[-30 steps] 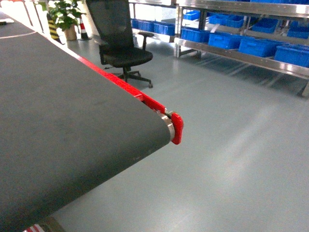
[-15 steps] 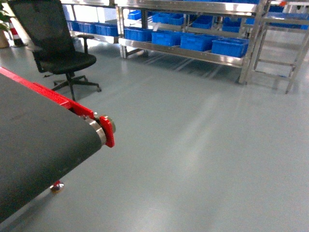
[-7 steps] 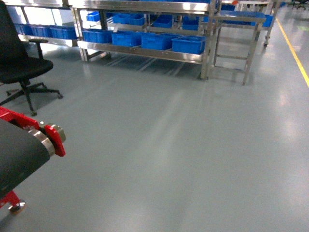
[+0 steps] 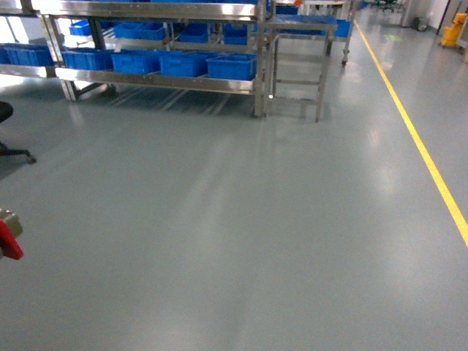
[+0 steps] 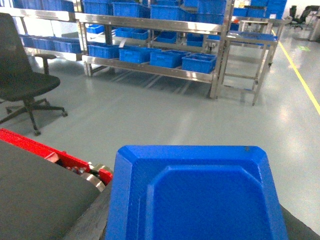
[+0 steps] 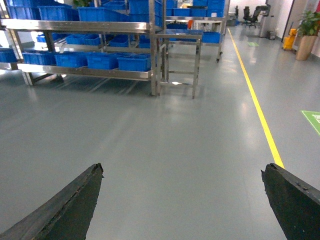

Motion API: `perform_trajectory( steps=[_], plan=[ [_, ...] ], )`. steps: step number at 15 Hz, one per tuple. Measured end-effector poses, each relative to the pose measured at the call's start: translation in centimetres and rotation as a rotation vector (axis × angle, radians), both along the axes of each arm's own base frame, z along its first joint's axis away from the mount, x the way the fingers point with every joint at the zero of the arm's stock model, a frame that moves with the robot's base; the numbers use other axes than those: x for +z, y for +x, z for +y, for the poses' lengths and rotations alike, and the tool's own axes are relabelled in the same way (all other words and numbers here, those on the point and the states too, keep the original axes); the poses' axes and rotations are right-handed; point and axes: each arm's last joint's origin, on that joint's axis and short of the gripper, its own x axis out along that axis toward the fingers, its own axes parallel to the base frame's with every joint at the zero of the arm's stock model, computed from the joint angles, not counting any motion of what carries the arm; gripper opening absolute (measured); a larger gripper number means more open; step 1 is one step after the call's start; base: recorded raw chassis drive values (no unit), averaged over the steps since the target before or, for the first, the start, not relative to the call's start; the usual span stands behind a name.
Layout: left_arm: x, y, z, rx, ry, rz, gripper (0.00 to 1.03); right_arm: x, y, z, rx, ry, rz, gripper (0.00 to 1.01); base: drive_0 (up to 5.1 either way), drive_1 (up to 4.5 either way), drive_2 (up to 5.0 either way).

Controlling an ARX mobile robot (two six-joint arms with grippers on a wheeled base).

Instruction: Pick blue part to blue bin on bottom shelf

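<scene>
The head view looks across a grey floor [image 4: 241, 241] toward a stainless-steel rack whose bottom shelf [image 4: 157, 80] carries a row of blue bins [image 4: 183, 64], side by side along the rail; no label or lettering on them can be read. A yellow floor line [image 4: 417, 142] runs along the right, and a small steel step frame [image 4: 296, 69] stands just beside the rack's right end. In the left wrist view the blue part [image 5: 192, 197], a moulded tray-like piece with chamfered corners, fills the lower frame directly under the camera and hides the left gripper, so its grip cannot be made out. Below and left of it lies a dark conveyor belt [image 5: 40, 200] with a red end cap [image 5: 102, 175], and an office chair [image 5: 22, 80] stands beyond. The right gripper [image 6: 185, 200] has its two dark fingers [image 6: 70, 205] spread wide apart, with nothing between them. A green floor marking [image 6: 312, 120] shows at the right edge, its writing illegible.
</scene>
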Motion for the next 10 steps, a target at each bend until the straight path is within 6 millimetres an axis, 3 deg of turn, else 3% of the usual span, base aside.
perform_trajectory(
  steps=[10],
  plan=[
    [-0.04,0.02,-0.04,-0.005,0.002,0.004,0.44,0.00,0.00,0.00,0.000,0.000,0.000,0.98,-1.5,-1.55,-1.5]
  ],
)
